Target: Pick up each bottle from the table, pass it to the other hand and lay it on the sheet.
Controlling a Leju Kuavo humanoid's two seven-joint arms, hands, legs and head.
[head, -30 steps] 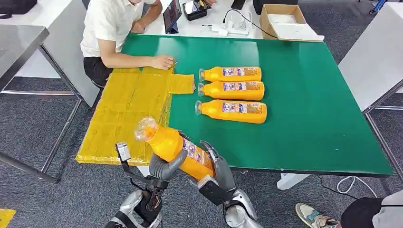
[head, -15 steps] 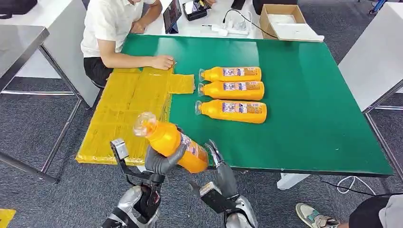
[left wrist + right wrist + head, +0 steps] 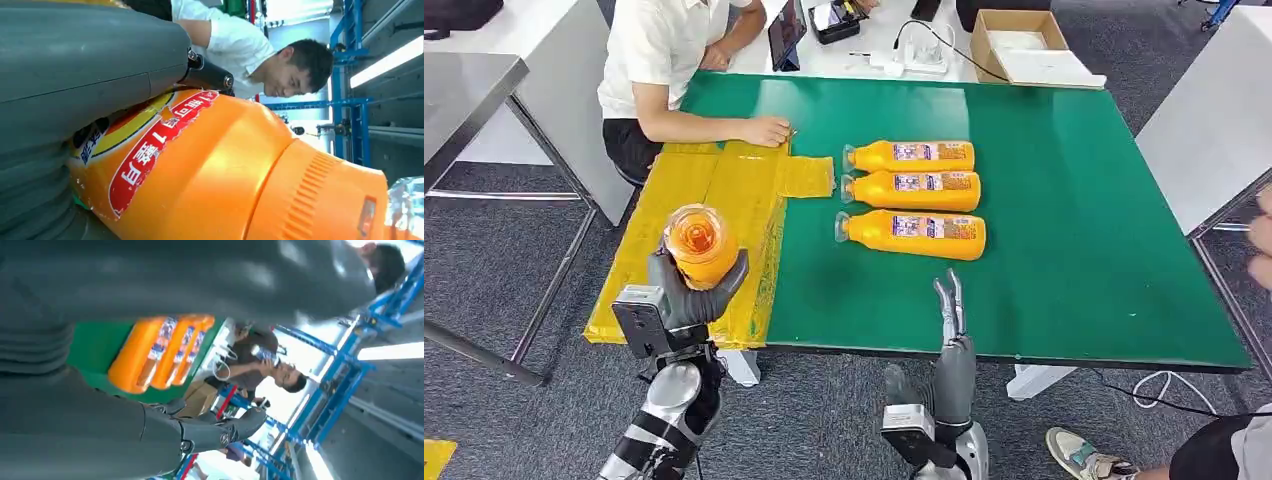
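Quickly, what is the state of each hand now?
Left hand: holding an orange bottle.
Right hand: open, holding nothing.

My head camera looked forward and down from high above the green table (image 3: 1064,280), taking in its whole top and the floor around it. My left wrist camera sat very close behind the held bottle (image 3: 210,170), facing past it toward a person beyond the table, the picture turned on its side. My right wrist camera, also turned, looked low along the table (image 3: 95,347) from its near edge. It shared with the head view the three lying bottles (image 3: 160,350) on the table.
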